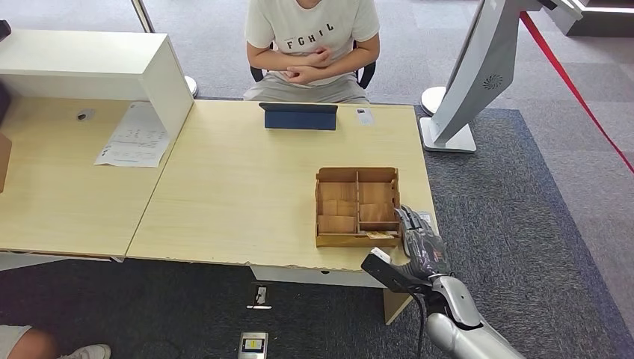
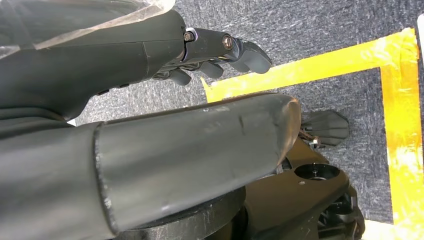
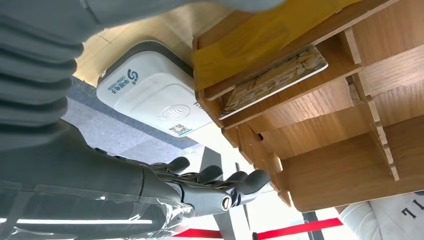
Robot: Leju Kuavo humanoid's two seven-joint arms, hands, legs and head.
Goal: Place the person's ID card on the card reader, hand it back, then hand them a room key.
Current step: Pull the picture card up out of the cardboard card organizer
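Right hand [image 1: 420, 243]: fingers apart, empty, beside compartmented wooden tray [image 1: 356, 206], over white card reader [image 3: 150, 97]. Risk: knuckles nudging tray. Left hand [image 2: 220, 50]: loosely spread, empty

A light wooden table [image 1: 247, 187] stood beside a second table [image 1: 52, 194] on grey carpet [image 1: 538, 217]. A dark blue tablet stand [image 1: 298, 116] sat at the far edge. A printed paper sheet [image 1: 134, 136] lay partly under a white raised counter [image 1: 90, 63]. A white kiosk pedestal [image 1: 471, 82] stood off the table's far right corner, a red barrier strap [image 1: 568, 78] behind it. Yellow floor tape [image 2: 400, 125] marked the carpet. A shoe [image 1: 88, 351] showed at the lower left.
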